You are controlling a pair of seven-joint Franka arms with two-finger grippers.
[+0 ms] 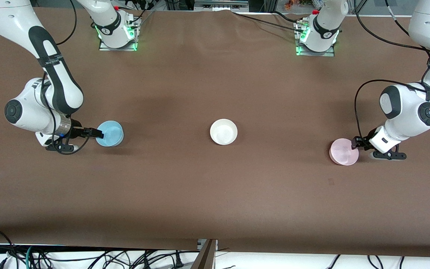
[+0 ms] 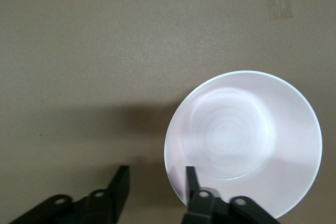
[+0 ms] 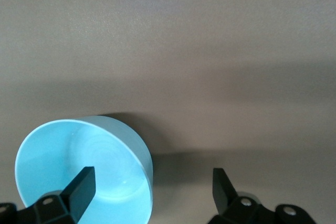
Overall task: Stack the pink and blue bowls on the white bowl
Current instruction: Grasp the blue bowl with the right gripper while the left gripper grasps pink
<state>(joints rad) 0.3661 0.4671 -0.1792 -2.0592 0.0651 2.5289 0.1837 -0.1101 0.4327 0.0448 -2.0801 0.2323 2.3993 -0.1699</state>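
The white bowl (image 1: 223, 131) stands upright in the middle of the table. The light blue bowl (image 1: 110, 133) stands toward the right arm's end. It also shows in the right wrist view (image 3: 79, 166). My right gripper (image 1: 97, 132) (image 3: 152, 187) is open and straddles its rim, with one finger inside the bowl and one outside. The pale pink bowl (image 1: 344, 151) stands toward the left arm's end. It also shows in the left wrist view (image 2: 244, 140). My left gripper (image 1: 356, 143) (image 2: 156, 182) is open and straddles its rim the same way.
The table (image 1: 215, 194) is covered in brown cloth. Both arm bases (image 1: 118, 33) (image 1: 315, 37) stand along its farther edge. A small tape mark (image 2: 279, 2) lies on the cloth near the pink bowl. Cables hang below the nearer edge.
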